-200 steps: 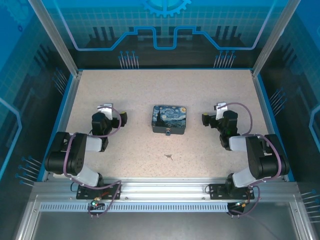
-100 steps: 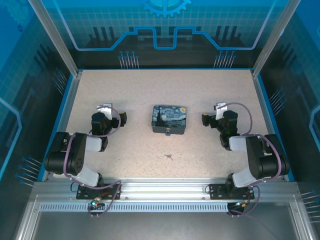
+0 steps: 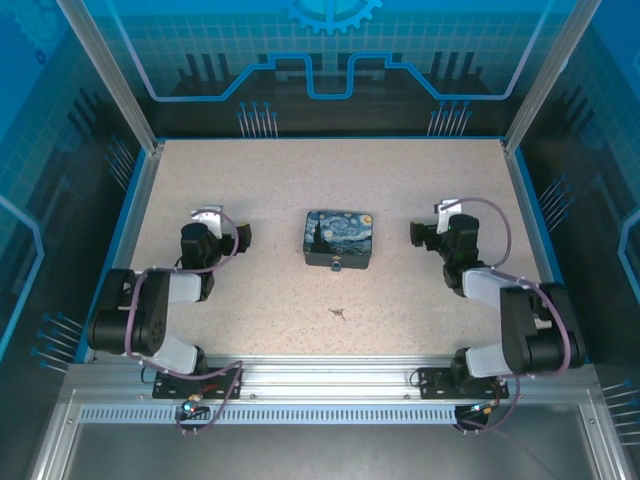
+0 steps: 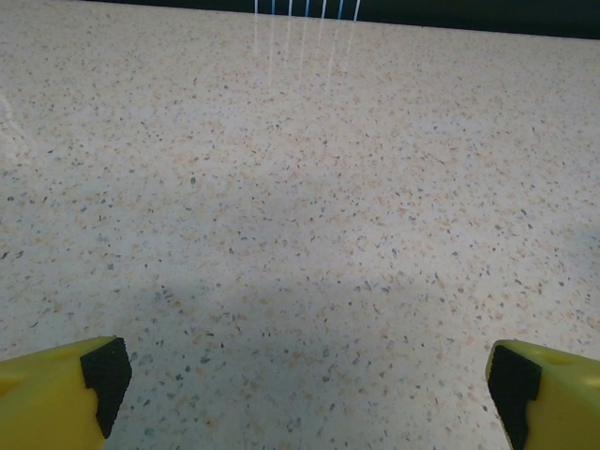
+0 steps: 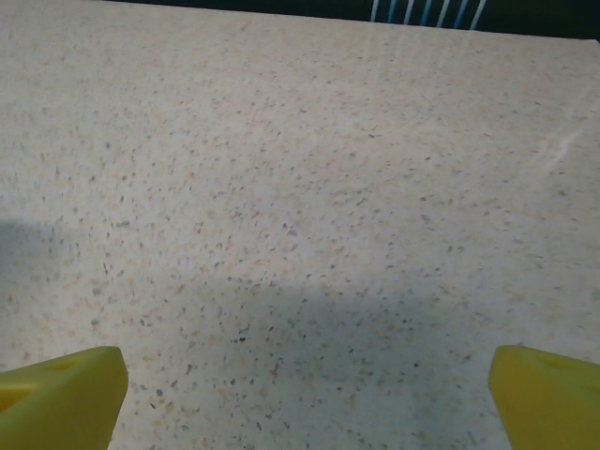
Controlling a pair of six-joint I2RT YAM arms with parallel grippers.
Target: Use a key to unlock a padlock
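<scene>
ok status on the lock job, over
Left gripper open, right gripper open, both empty. Padlock at the box's near side, key loose on the table in front. Path looks clear.

The tabletop looks like speckled beige stone, smooth with a faint sheen. The printed box seems glossy. The left tool's fingers look like smooth yellow plastic; the front rail is brushed metal.
</scene>
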